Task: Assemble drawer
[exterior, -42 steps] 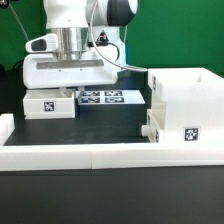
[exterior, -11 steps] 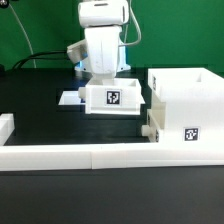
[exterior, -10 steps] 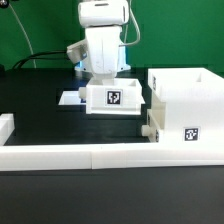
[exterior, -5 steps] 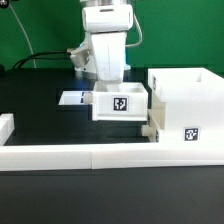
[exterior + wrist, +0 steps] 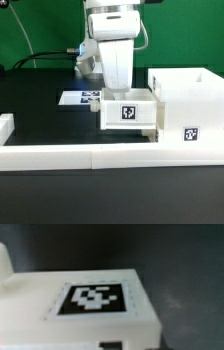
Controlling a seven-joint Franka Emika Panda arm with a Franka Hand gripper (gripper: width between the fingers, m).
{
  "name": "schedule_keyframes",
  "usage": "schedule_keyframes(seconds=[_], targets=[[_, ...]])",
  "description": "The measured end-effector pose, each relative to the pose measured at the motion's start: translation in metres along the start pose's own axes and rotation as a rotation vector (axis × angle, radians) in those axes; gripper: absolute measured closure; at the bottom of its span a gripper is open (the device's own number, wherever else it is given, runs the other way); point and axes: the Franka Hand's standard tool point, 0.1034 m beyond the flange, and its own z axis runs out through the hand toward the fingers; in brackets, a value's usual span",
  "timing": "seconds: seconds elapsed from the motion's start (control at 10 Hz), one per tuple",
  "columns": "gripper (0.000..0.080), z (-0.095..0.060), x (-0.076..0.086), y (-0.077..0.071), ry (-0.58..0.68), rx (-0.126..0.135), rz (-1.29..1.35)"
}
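My gripper [image 5: 119, 91] is shut on a small white drawer tray [image 5: 128, 113] with a black-and-white tag on its front. It holds the tray right beside the exterior view's left side of the tall white box casing [image 5: 186, 100]. The tray's right edge is touching or nearly touching the casing. The casing carries a tag [image 5: 190, 133] low on its front. In the wrist view the tray's tagged face [image 5: 95, 300] fills most of the picture and my fingers do not show. A second tray is low in the casing.
The marker board [image 5: 77, 98] lies flat behind the tray, to the exterior view's left. A long low white border rail [image 5: 90, 155] runs along the front, with a short white block [image 5: 7, 128] at the far left. Green backdrop and cables are behind the arm.
The gripper took the tray from the left by the marker board. Over the last second it has carried it right and toward the front, up against the casing's side.
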Motion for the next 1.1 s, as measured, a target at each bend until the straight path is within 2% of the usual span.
schedule_keyframes(seconds=[0.9, 1.1], targets=[[0.0758, -0.0057, 0.0015, 0.0003, -0.008, -0.001, 0.009], [0.0758, -0.004, 0.0002, -0.0015, -0.009, 0.012, 0.011]])
